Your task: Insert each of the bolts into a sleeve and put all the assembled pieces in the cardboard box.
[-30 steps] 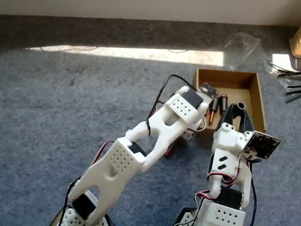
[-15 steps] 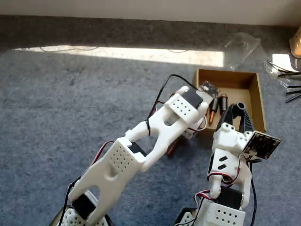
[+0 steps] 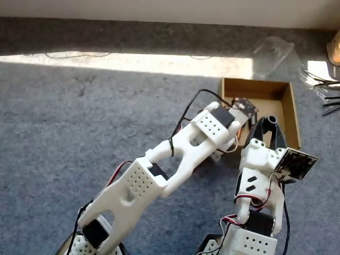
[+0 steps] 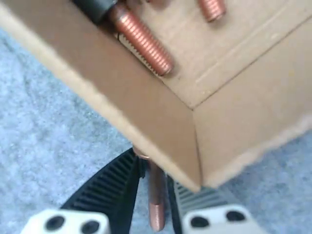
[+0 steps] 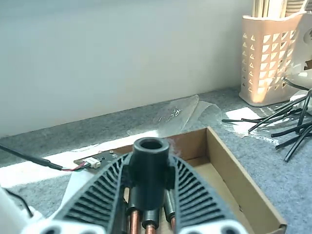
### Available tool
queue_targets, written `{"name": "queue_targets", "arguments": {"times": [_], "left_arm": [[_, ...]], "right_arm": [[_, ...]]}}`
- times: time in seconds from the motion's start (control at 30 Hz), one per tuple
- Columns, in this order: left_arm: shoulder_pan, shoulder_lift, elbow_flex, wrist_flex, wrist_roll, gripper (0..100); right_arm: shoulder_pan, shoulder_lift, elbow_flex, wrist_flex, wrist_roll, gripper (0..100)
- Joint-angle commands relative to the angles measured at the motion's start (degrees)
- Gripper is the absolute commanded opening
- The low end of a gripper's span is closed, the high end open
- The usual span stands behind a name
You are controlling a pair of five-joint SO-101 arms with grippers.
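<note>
The cardboard box (image 3: 290, 109) sits on grey carpet at the right. My left arm stretches across to its near left corner, wrist over the wall. In the left wrist view my left gripper (image 4: 155, 170) is shut on a copper bolt (image 4: 156, 210) just outside the box's corner (image 4: 146, 122). Inside lie assembled pieces with copper threads (image 4: 142, 43). My right gripper (image 3: 268, 128) hangs over the box's near wall, shut on a black sleeve (image 3: 272, 120) held upright. The right wrist view shows the sleeve (image 5: 149, 178) between the right gripper (image 5: 150, 161) fingers, with assembled pieces (image 5: 134, 222) below.
A clear plastic bag (image 3: 273, 50) lies beyond the box. Black cables (image 3: 330, 105) and a beige basket (image 5: 270, 53) sit to the right. Open carpet spreads to the left.
My left arm has swung right toward the box, and its wrist now covers the assembled pieces that showed in the high view. The right arm has kept still.
</note>
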Motion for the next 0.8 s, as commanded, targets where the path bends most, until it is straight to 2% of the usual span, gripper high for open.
{"name": "queue_targets", "arguments": {"times": [0.0,0.37,0.43,0.5,0.77], "left_arm": [[-1.0,-0.9,-2.2,0.5,-0.4,1],[-4.8,-7.0,-8.2,10.6,-0.5,1],[-6.0,-9.5,-7.7,11.1,-3.2,1],[-7.6,-12.4,-6.2,11.3,-6.3,0],[-12.4,-25.7,4.1,11.2,-6.9,0]], "right_arm": [[0.7,-0.5,5.5,-1.6,-0.4,0.4],[0.4,-0.5,5.5,-1.6,-0.4,0.4],[0.3,-0.5,5.5,-1.6,-0.4,0.4],[0.3,-0.3,5.6,-1.6,-0.4,0.4],[-2.0,0.0,5.6,-1.6,-0.4,0.4]]}}
